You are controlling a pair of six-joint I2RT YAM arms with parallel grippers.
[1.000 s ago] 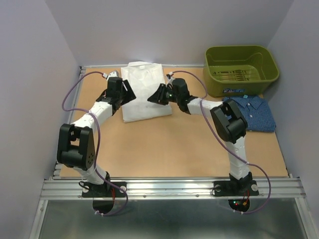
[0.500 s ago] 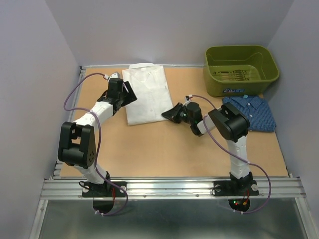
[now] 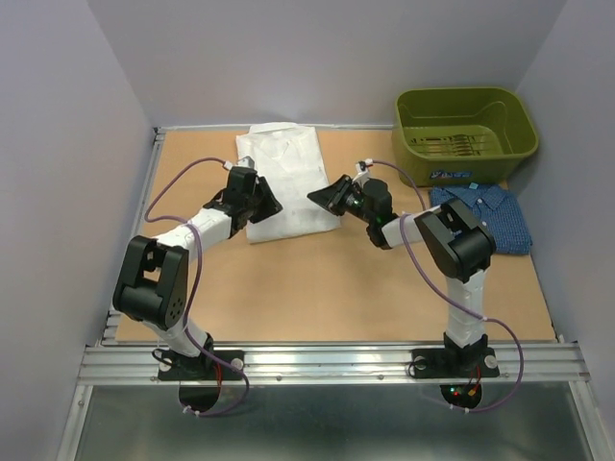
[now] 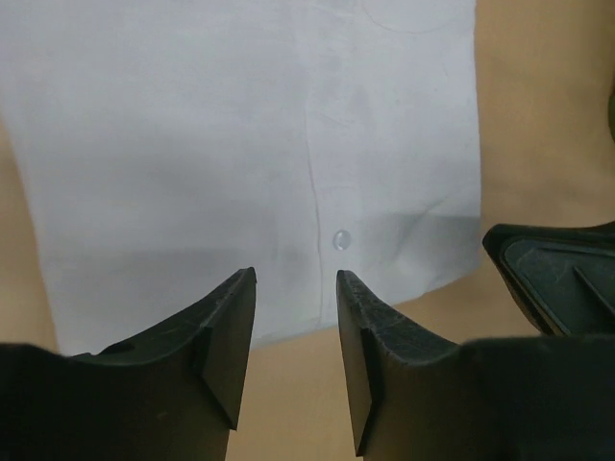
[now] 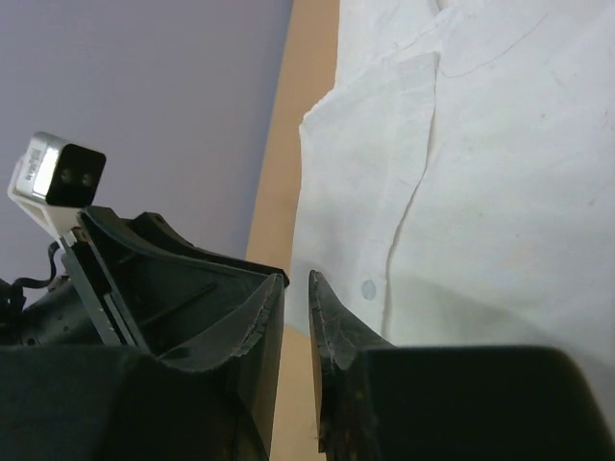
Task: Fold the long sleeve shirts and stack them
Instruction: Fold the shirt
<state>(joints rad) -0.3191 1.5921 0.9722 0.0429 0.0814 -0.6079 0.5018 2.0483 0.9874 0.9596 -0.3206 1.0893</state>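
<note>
The folded white shirt (image 3: 286, 181) is lying at the table's (image 3: 317, 288) far middle, the blue shirt (image 3: 488, 217) beside the green bin (image 3: 465, 135). The left gripper (image 4: 296, 317) is hovering slightly spread over the white hem, gripping nothing; the right gripper (image 5: 297, 317) is hanging nearly pressed together, empty

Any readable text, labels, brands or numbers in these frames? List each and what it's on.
Nothing legible.
Label on the front wall of the olive-green bin: a small blue and white sticker, print too small to read.
White camera module on the left arm, in the right wrist view: faint marking on its side, too blurred to read.
White shirt and blue shirt: no tags or print showing.
</note>
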